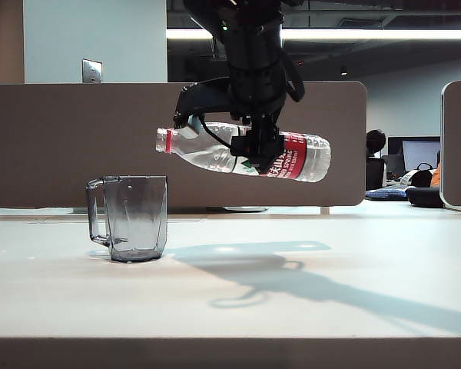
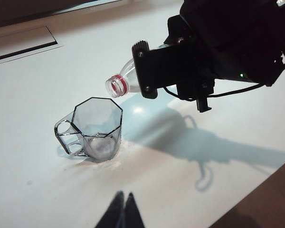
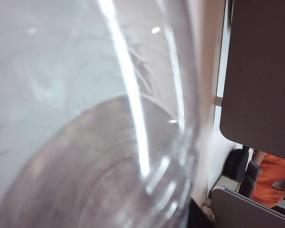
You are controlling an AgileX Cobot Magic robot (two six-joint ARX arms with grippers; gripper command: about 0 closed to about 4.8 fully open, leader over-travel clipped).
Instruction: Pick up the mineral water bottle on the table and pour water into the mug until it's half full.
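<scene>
- Mineral water bottle (image 1: 242, 154) is lying near-horizontal in the air, its neck at 2 o'clock above the mug (image 1: 131, 217) on the table (image 1: 230, 300).
- Right gripper (image 1: 255, 147) is clamping the bottle mid-body.
- Left gripper (image 2: 122, 211) is hovering at 6 o'clock of the mug, jaws pressed together.

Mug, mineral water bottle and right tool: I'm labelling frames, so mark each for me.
mug (image 1: 138, 215): exterior view, front wall.
mineral water bottle (image 1: 296, 157): exterior view, red label.
right tool (image 1: 259, 147): exterior view, clamped on the bottle's middle.

Clear bottle (image 1: 242, 152) with red-white label, smoky grey mug (image 1: 134, 217), white table (image 1: 230, 300), black pincer (image 1: 260, 150).
</scene>
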